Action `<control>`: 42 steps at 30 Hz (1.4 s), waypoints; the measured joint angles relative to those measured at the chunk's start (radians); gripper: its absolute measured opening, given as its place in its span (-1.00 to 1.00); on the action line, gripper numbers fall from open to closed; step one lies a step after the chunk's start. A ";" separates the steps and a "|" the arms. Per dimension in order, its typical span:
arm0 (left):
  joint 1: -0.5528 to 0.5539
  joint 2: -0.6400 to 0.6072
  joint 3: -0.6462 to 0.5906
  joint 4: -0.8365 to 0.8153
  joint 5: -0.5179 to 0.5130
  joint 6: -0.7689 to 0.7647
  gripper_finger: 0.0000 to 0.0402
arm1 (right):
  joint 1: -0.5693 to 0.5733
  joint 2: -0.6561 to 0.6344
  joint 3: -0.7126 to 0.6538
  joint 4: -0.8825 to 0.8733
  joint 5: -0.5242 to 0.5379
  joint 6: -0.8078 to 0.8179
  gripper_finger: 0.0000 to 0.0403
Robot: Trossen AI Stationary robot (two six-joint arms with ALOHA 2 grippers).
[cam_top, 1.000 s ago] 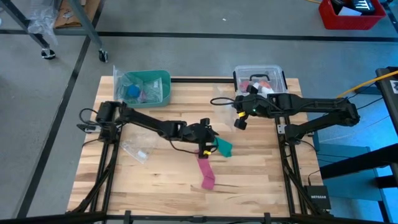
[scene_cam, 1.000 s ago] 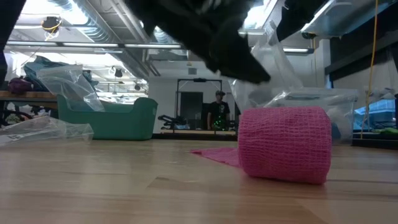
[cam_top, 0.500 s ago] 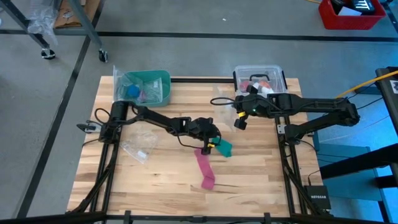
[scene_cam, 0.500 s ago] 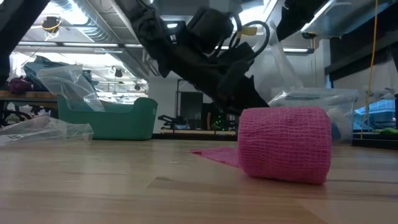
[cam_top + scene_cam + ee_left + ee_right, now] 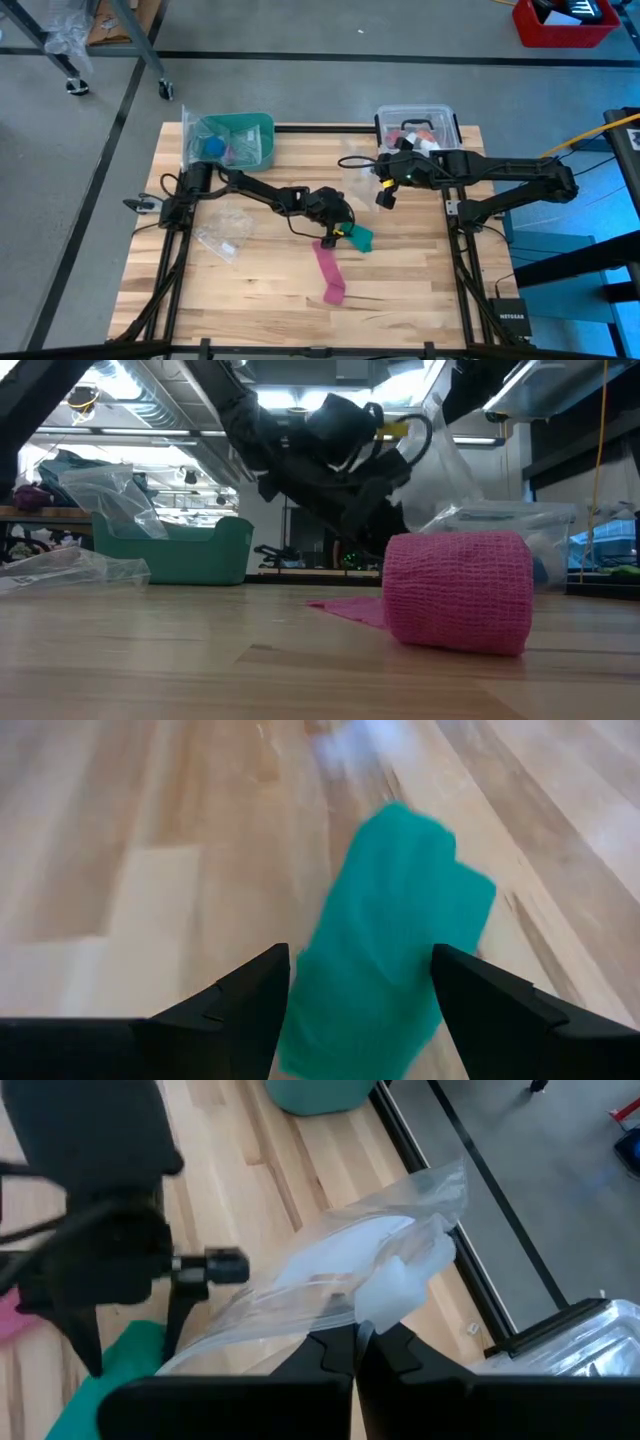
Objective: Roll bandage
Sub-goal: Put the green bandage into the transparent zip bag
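The teal-green bandage [image 5: 360,238] lies flat and unrolled on the wooden table near its middle. My left gripper [image 5: 343,231] is low over it and open. In the left wrist view the bandage's near end [image 5: 370,1000] lies between the two spread fingers, and I see no touch. My right gripper [image 5: 385,197] hangs higher, toward the far right, shut on a clear plastic bag [image 5: 380,1270]. My right gripper pinches a bunched part of the clear plastic bag [image 5: 372,1318] between its two shut fingers [image 5: 330,1355]. The fingers slant downward. The bag spreads out ahead of the fingers, raised above the table.
A pink strip [image 5: 328,265] lies just near-side of the bandage, its rolled end [image 5: 457,592] toward the near edge. A teal bin [image 5: 262,128] stands far left, a clear lidded box [image 5: 440,112] far right, another plastic bag [image 5: 225,238] on the left.
My left gripper has sunk toward the table and moved a little toward the teal bandage, tipping further down, and has stayed open. The bandage has not moved.
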 joint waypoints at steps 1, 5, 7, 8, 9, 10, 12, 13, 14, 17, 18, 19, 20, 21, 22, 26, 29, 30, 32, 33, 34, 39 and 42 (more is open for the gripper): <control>0.000 0.015 0.005 -0.003 0.015 -0.003 0.17 | 0.000 0.000 0.000 0.002 0.000 0.000 -1.00; -0.004 0.066 0.039 0.002 0.057 -0.028 0.17 | 0.000 0.000 0.000 0.009 0.000 0.000 -1.00; -0.009 0.090 0.055 -0.003 0.066 -0.040 0.17 | 0.000 0.000 0.000 0.010 0.000 0.000 -1.00; -0.013 0.095 0.059 0.001 0.067 -0.038 0.17 | 0.000 0.000 0.000 0.011 0.000 -0.001 -1.00; -0.016 0.095 0.062 -0.007 0.068 -0.036 0.17 | 0.000 0.000 0.000 0.009 0.000 -0.004 -1.00; -0.018 0.095 0.062 -0.015 0.074 -0.031 0.16 | 0.000 0.000 0.000 0.009 0.000 -0.009 -1.00; -0.024 0.092 0.062 -0.023 0.071 -0.023 0.11 | 0.000 0.000 0.000 0.007 0.000 -0.025 -1.00; -0.026 0.088 0.062 -0.028 0.071 -0.029 0.07 | 0.000 0.000 0.000 0.009 0.000 -0.026 -1.00; -0.028 0.087 0.062 -0.029 0.071 -0.042 0.00 | 0.000 0.001 0.000 0.008 0.003 -0.026 -1.00; -0.031 0.075 0.066 -0.039 0.076 -0.112 -0.25 | 0.000 0.001 0.000 0.009 0.033 -0.027 -1.00; -0.031 0.064 0.066 -0.041 0.076 -0.142 -0.35 | 0.000 0.001 0.000 0.010 0.043 -0.026 -1.00; -0.031 0.058 0.066 -0.042 0.076 -0.173 -0.46 | 0.000 0.001 0.000 0.012 0.051 -0.027 -1.00; -0.032 0.046 0.067 -0.036 0.079 -0.207 -0.56 | 0.000 0.001 0.000 0.011 0.060 -0.027 -1.00; -0.032 0.031 0.067 -0.045 0.082 -0.244 -0.65 | 0.000 0.001 0.000 0.011 0.069 -0.026 -1.00; -0.032 0.019 0.067 -0.046 0.090 -0.292 -0.73 | 0.000 0.001 0.000 0.009 0.076 -0.027 -1.00; -0.031 -0.043 0.068 -0.038 0.136 -0.470 -0.76 | 0.000 0.000 0.000 0.012 0.096 -0.026 -1.00; -0.031 -0.096 0.068 -0.028 0.145 -0.564 -0.76 | 0.000 0.000 0.000 0.012 0.098 -0.026 -1.00; -0.031 -0.111 0.068 -0.022 0.143 -0.582 -0.76 | 0.000 0.000 0.000 0.010 0.098 -0.026 -1.00; -0.032 -0.145 0.068 -0.016 0.106 -0.617 -0.76 | 0.000 0.000 0.000 0.012 0.098 -0.025 -1.00; -0.032 -0.160 0.069 -0.017 0.072 -0.637 -0.76 | 0.000 0.000 0.000 0.010 0.098 -0.022 -1.00; -0.032 -0.171 0.069 -0.016 0.034 -0.654 -0.76 | 0.000 0.000 0.000 0.011 0.099 -0.017 -1.00; -0.020 -0.194 0.069 0.005 -0.164 -0.724 -0.76 | 0.000 0.004 0.000 0.050 0.099 0.035 -1.00; -0.010 -0.194 0.069 0.003 -0.208 -0.786 -0.76 | 0.000 0.016 0.000 0.080 0.106 0.037 -1.00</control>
